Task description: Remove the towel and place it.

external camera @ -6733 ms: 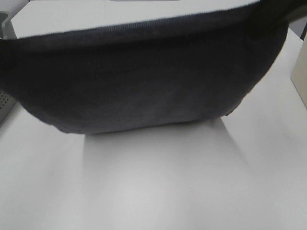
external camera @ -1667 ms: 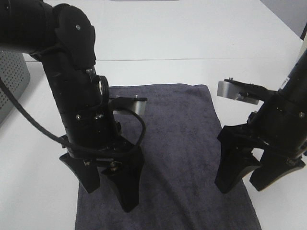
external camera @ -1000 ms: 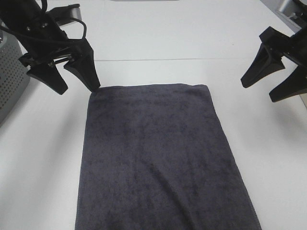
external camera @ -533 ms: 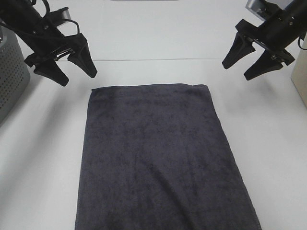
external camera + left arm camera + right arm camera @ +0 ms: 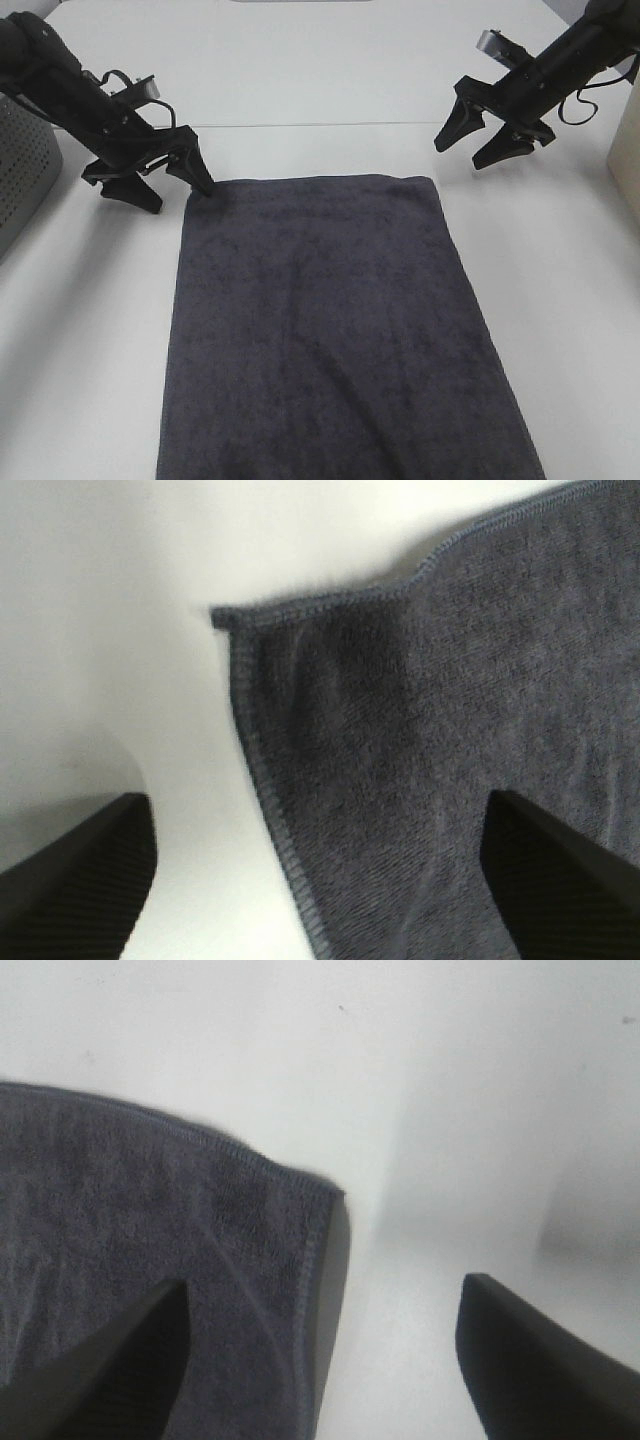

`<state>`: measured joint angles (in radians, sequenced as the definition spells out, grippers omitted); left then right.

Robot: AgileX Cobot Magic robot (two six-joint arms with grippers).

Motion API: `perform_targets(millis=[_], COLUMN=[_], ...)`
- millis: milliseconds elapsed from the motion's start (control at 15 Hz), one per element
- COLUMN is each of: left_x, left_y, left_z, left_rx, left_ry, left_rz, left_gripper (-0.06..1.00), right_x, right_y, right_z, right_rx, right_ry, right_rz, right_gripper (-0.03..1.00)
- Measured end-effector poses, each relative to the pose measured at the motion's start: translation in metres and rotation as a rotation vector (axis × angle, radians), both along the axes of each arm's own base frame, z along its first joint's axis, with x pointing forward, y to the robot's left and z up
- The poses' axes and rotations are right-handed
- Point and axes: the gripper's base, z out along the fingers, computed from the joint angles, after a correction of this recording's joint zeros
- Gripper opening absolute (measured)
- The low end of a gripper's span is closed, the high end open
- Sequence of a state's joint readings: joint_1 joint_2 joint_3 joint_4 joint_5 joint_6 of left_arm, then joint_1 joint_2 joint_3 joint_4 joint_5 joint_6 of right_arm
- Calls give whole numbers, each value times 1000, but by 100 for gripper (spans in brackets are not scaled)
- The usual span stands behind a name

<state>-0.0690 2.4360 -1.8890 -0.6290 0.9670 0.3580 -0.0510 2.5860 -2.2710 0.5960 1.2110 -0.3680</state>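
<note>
The towel point(image 5: 330, 330) lies spread flat on the white surface point(image 5: 570, 300). In the last half second I have lowered both arms toward its far edge. The left gripper point(image 5: 178, 197) now straddles the towel's far left corner, jaws spread, one tip over the cloth. The right gripper point(image 5: 460, 153) hangs just beyond the far right corner, jaws also apart and holding nothing. I judge the placing done, unless a corner pinch is coming. The towel is a charcoal rectangle of fuzzy terry pile with a stitched hem; the surface is smooth and matte.
</note>
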Motion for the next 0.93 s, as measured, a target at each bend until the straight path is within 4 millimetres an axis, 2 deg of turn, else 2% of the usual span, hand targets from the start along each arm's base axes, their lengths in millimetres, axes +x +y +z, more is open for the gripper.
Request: perform_targets(millis=[67,133,200,333,733,800,933], left_x=[0,8,8,16,16,15,11], left_y=[0,-3,-3,-5,-8,-13,-29], left_z=[0,-5,-5,-7,-8,-8,-10], left_rx=[0,-34,-34,-54,-61,-60,-56], left_ry=[0,-17,-17,-27,-19,-17,3], left_rz=[0,12,12,10,3,-7,-28], left_gripper=[83,83,83,83,83,83,80], right_x=[0,4,4,4,4,3,-2], right_y=[0,1,1,2,5,8,31], right_z=[0,-15,-15,-32,-36,-37,-39], right_rx=[0,14,14,31,48,31,-13], right_ry=[0,14,14,45,64,69,90], right_rz=[0,-2,-2,-6,-26,-16,25], right_gripper=[72,72,72,72,71,71,71])
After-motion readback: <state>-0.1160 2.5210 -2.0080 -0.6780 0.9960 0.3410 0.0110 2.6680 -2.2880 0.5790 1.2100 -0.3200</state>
